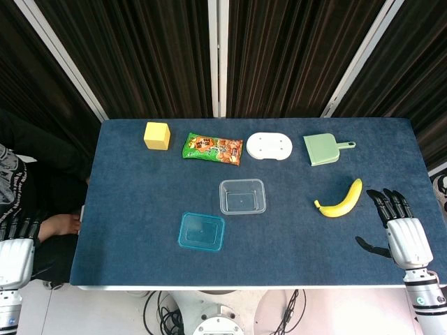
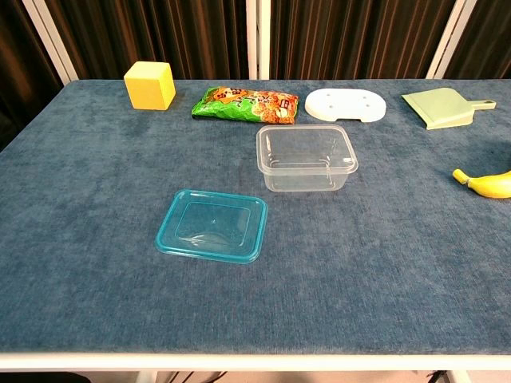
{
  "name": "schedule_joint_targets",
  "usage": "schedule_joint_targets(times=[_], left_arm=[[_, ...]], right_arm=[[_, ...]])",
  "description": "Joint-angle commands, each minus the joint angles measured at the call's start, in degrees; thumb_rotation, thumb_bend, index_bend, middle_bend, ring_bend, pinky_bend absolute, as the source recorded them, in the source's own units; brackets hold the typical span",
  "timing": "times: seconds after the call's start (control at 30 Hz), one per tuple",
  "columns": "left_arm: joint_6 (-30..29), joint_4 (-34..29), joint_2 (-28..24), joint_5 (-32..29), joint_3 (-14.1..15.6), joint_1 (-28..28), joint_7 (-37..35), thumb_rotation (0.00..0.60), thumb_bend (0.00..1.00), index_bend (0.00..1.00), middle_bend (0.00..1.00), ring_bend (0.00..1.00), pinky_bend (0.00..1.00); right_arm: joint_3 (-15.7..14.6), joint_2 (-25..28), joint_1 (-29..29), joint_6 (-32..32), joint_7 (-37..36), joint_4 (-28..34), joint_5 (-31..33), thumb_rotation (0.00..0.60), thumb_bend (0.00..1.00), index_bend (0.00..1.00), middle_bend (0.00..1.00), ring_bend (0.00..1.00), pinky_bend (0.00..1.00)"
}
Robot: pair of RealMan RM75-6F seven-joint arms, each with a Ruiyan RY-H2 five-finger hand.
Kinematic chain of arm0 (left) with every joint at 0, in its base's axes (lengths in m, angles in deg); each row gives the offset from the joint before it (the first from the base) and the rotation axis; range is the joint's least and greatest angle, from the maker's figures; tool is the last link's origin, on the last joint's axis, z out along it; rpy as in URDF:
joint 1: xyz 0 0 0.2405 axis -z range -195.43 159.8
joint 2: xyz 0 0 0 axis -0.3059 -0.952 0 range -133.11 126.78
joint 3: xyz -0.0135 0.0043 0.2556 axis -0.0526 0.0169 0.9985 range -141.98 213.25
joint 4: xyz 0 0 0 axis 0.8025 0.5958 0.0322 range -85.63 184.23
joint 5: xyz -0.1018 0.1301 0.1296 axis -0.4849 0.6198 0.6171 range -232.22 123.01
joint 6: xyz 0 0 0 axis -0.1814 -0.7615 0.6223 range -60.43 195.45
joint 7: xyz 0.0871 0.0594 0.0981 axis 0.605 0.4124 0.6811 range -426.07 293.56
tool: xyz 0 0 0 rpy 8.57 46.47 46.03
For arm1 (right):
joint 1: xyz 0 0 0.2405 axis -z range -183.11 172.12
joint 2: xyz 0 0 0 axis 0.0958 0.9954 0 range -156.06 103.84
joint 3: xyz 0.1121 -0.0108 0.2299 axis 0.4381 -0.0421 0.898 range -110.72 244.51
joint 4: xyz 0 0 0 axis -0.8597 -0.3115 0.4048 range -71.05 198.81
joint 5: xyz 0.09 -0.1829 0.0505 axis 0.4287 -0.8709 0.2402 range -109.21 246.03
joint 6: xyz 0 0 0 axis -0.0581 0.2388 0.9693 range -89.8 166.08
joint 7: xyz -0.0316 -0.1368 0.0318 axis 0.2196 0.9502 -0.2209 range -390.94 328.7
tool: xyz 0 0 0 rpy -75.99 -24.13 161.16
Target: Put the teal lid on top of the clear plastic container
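The teal lid [image 1: 201,232] [image 2: 213,224] lies flat on the blue table, near the front and left of centre. Just behind it and to its right stands the clear plastic container [image 1: 242,196] [image 2: 305,158], upright and uncovered. My right hand [image 1: 399,227] hovers over the table's front right corner, fingers spread, holding nothing, far right of both objects. My left hand [image 1: 17,248] hangs off the table's left edge; only its back and fingertips show in the head view. Neither hand appears in the chest view.
Along the back edge sit a yellow block [image 1: 156,135], a snack packet [image 1: 212,149], a white tray [image 1: 269,146] and a green dustpan [image 1: 323,149]. A banana [image 1: 341,201] lies left of my right hand. A person [image 1: 28,188] sits at the left.
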Motion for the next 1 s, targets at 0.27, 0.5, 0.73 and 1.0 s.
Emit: schedule_joint_targets(times=[0.27,0.5,0.73,1.0], left_arm=[[1.78,-0.63,-0.55,0.11,-0.29,1.5,1.56,0.6,0.03,0.14,0.11,0.0,0.04],[8.12,-3.27,-2.4,4.92,-1.98,8.48,2.31,0.6,0.03,0.14,0.11,0.0,0.04],[27.01,-6.64,-1.27,4.38,-4.87,22.51,3.71,0.6,0.03,0.1,0.1,0.0,0.04],[44.28,-6.07,6.54,-12.82,-6.39,34.6,16.36,0.6,0.03,0.03,0.03,0.0,0.04]], right_arm=[[0.25,0.21,-0.43,0.46,0.4,0.31,0.35,0.6,0.09,0.0,0.12,0.0,0.0],[0.41,0.43,-0.91,0.19,0.17,0.24,-0.66,0.6,0.09,0.0,0.12,0.0,0.0],[0.47,1.13,-1.66,0.45,0.61,0.85,-1.64,0.6,0.09,0.0,0.12,0.0,0.0],[0.09,0.65,-1.17,0.0,-0.93,-0.63,-1.21,0.6,0.09,0.0,0.12,0.0,0.0]])
